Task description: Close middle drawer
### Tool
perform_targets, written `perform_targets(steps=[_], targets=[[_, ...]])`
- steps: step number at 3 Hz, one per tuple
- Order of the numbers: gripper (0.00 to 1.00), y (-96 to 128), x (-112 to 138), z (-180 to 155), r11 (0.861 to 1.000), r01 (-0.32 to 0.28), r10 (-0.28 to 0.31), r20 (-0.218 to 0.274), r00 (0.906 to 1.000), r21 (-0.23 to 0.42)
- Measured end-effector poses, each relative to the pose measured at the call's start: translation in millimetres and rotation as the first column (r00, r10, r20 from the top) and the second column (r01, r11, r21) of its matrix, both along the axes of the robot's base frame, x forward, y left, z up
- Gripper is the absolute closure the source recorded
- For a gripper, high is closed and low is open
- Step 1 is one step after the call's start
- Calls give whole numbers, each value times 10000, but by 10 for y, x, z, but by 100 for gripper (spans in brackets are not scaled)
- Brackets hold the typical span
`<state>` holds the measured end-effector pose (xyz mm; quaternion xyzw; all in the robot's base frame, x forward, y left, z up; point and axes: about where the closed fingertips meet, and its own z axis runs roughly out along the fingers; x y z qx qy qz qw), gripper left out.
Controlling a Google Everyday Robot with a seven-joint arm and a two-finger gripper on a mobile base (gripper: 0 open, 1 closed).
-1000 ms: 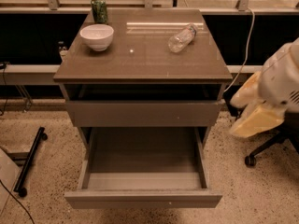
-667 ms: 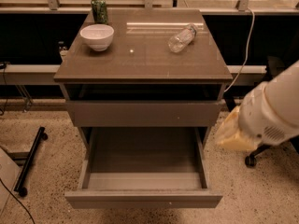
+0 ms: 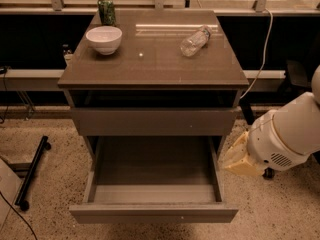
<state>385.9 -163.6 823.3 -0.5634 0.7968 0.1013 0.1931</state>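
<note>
Single-arm scene, camera view, looking down on one cabinet carrying three loose items. The cabinet's top surface [image 3: 150,66] is bearing one white bowl [image 3: 104,39] near its rear left corner, one green can [image 3: 106,10] standing upright just behind the bowl, and one clear plastic bottle [image 3: 195,40] lying on its side towards the rear right, well apart from the bowl.

Two drawers are showing below the top. The taller-faced drawer [image 3: 152,122] is sitting directly under a dark gap beneath the top, its face close to the cabinet front. The middle drawer [image 3: 155,214], lowest of the two, is standing pulled far out towards the camera, its slim face panel nearest the viewer and its long shallow grey tray lying exposed, with nothing showing inside.

One white robot arm [image 3: 290,134] is entering from the right edge. Its one gripper [image 3: 239,158], pale yellow, is hanging beside the right side of the cabinet, level with the rear part of the extended tray and near its right wall; whether it is touching the wall cannot be told. The gripper is shut; whether it is holding anything cannot be told.

One white cable [image 3: 265,49] is trailing down behind the cabinet on the right, in front of the dark panel and pale rail
</note>
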Motion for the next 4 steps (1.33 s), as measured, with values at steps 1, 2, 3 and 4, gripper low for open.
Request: perform_targets(steps=[1,2,3,4], targets=[[100,143,-38,-242,9981,113,-92,-355,9993,601],[100,289,-55,-543,9893,367,-265,-737,9969,1410],[100,410,-34,-876,9746,682,-495,-918,9946,2133],[100,499,-2,-1232,9595,1050,-804,-1033,9914,2613]])
